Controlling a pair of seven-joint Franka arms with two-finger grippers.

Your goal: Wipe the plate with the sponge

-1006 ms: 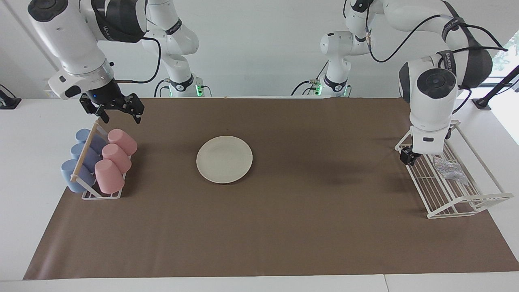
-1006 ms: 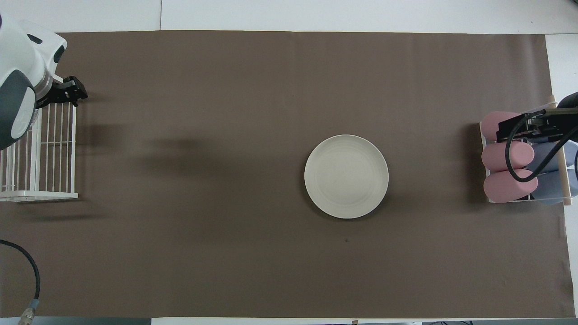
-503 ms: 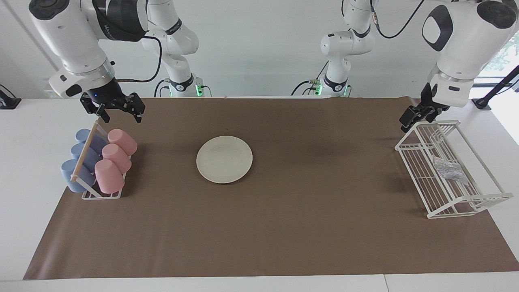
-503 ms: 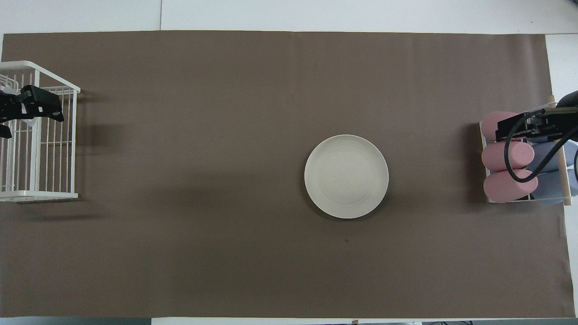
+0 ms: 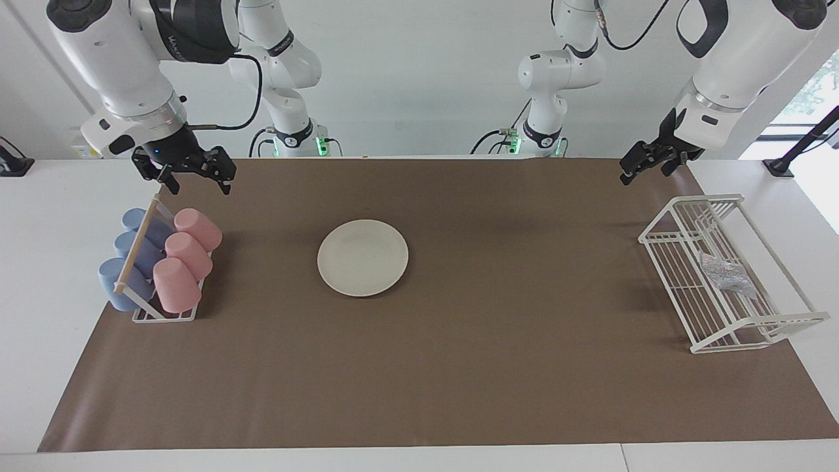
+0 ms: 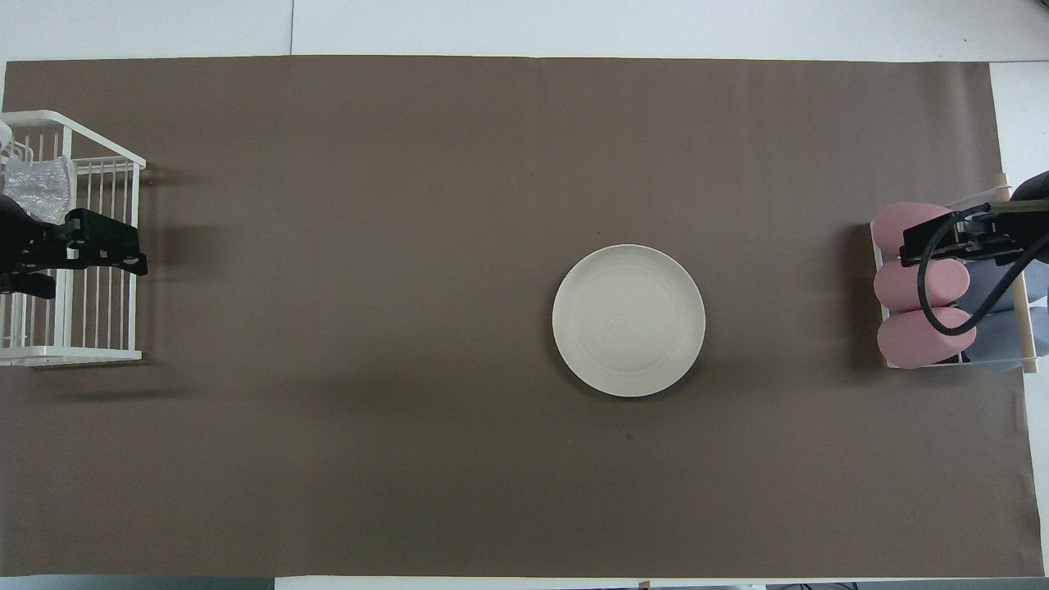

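Two claws up, neither holding anything. Facing view: left claw (image 5: 645,160) hangs over the mat near the wire rack (image 5: 773,324), state cannot tell. Right claw (image 5: 193,172) waits above the cup rack (image 5: 164,316), fingers spread. Plate (image 5: 362,257) lies flat mid-tabletop (image 5: 459,367), well apart from the sponge (image 5: 724,274), which sits in the wire rack at the left arm's end

Overhead view: sponge (image 6: 34,187) lies in the rack part farther from the robots; left claw (image 6: 86,251) covers the rack's nearer part. Plate (image 6: 628,320) bare

Judgement: sponge looks light, soft, springy mesh; pinch it through the bulk from above, clear of the wires. Plate stiff, may slide under wiping
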